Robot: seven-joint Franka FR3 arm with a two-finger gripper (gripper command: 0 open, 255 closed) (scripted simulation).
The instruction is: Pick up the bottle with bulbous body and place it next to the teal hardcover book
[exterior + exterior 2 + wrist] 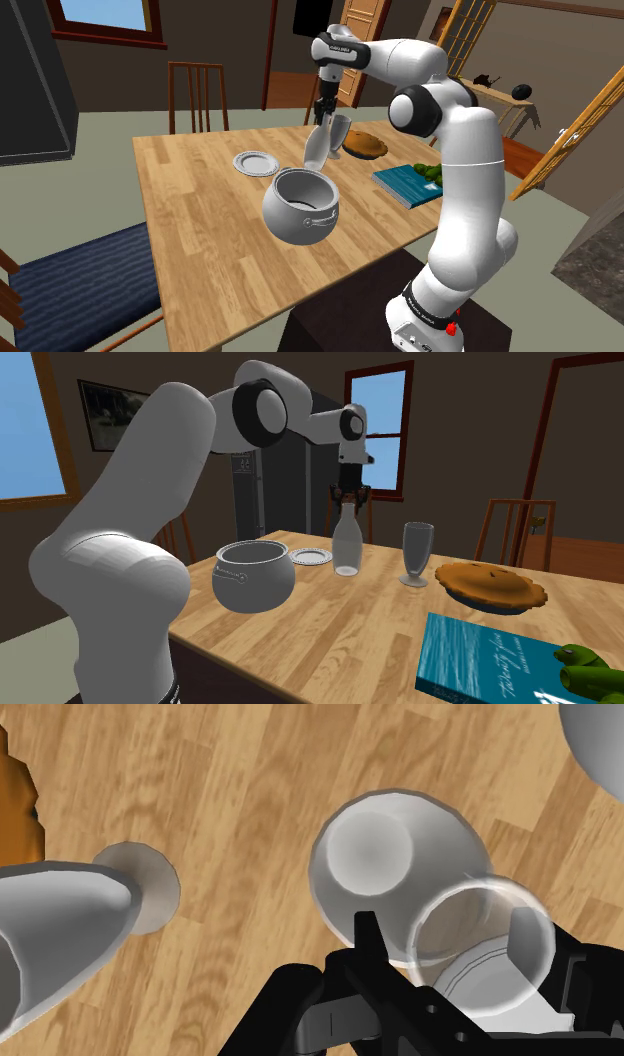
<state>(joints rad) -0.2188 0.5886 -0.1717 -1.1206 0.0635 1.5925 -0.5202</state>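
On the table (350, 622), the bottle (346, 542) stands between the pot (255, 577) and the glass (417, 552).
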